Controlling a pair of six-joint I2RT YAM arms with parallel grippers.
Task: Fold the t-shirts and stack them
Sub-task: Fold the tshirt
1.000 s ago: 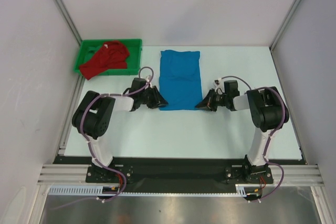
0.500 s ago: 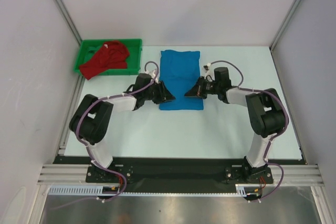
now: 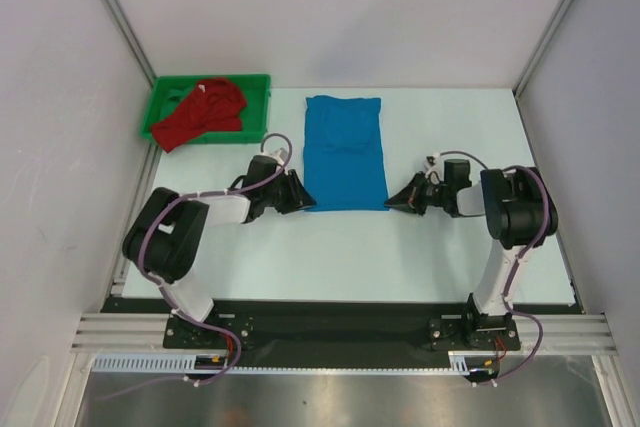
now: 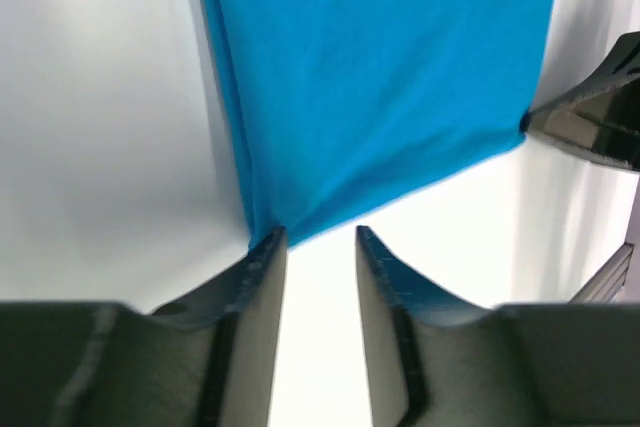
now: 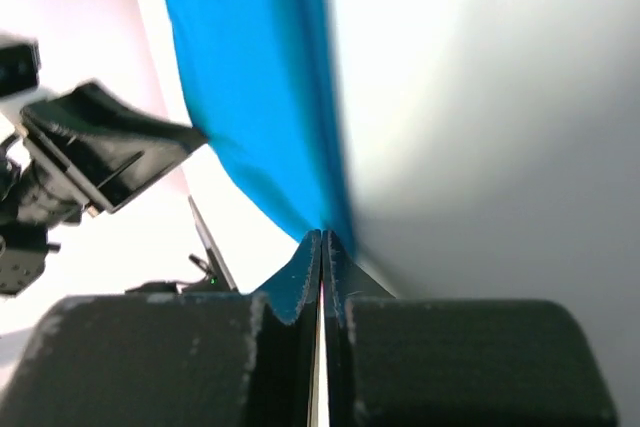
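Observation:
The blue t-shirt [image 3: 345, 152] lies flat on the table, folded into a narrow upright rectangle. It also shows in the left wrist view [image 4: 380, 77] and in the right wrist view [image 5: 250, 87]. The red t-shirt [image 3: 205, 112] lies crumpled in the green tray [image 3: 258, 107] at the back left. My left gripper [image 3: 300, 197] [image 4: 318, 237] is open and empty, with one fingertip touching the blue shirt's near left corner. My right gripper [image 3: 392, 202] [image 5: 321, 237] is shut, its tips at the shirt's near right corner. No cloth shows between its jaws.
White walls and metal frame posts close in the table on the left, right and back. The right gripper [image 4: 590, 122] shows at the edge of the left wrist view, and the left gripper [image 5: 100, 152] shows in the right wrist view.
Half a second ago both grippers were over the blue shirt's lower part. They have drawn back outward to its near corners. The shirt lies flat as before.

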